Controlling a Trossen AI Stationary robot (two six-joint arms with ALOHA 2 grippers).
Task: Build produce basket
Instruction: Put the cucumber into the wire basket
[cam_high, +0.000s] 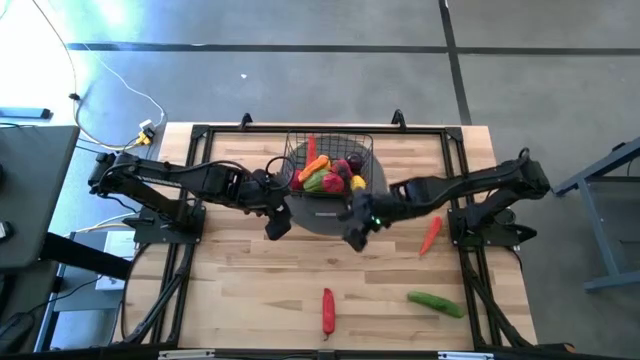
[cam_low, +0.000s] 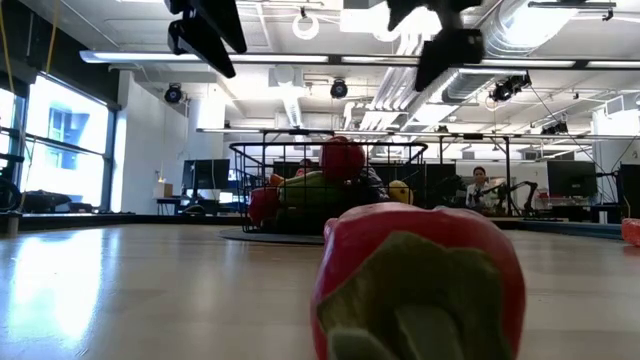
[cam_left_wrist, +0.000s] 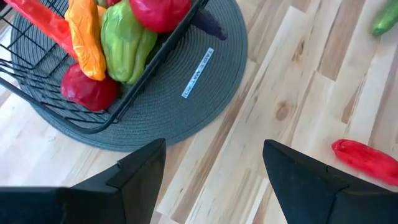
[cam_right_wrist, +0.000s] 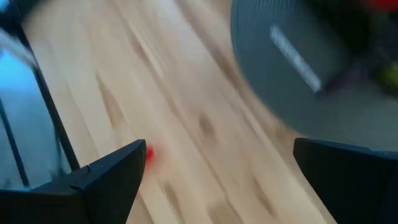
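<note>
The black wire basket (cam_high: 330, 160) stands on a round grey mat (cam_high: 325, 212) at the table's far middle, holding red, orange, green and yellow produce (cam_high: 326, 175); the left wrist view shows its corner (cam_left_wrist: 93, 68). A long red pepper (cam_high: 327, 310), a green cucumber (cam_high: 436, 303) and an orange-red pepper (cam_high: 430, 236) lie loose on the table. My left gripper (cam_high: 277, 226) hangs open at the mat's left edge, holding nothing (cam_left_wrist: 214, 171). My right gripper (cam_high: 355, 236) hangs open at the mat's near right edge, also holding nothing (cam_right_wrist: 217, 165).
A black frame (cam_high: 200, 130) runs round the tabletop, and both arm bases sit at its sides. Bare wood lies in the near half of the table (cam_high: 250, 290) between the loose pieces. In the low view a red piece (cam_low: 415, 285) sits right before the camera.
</note>
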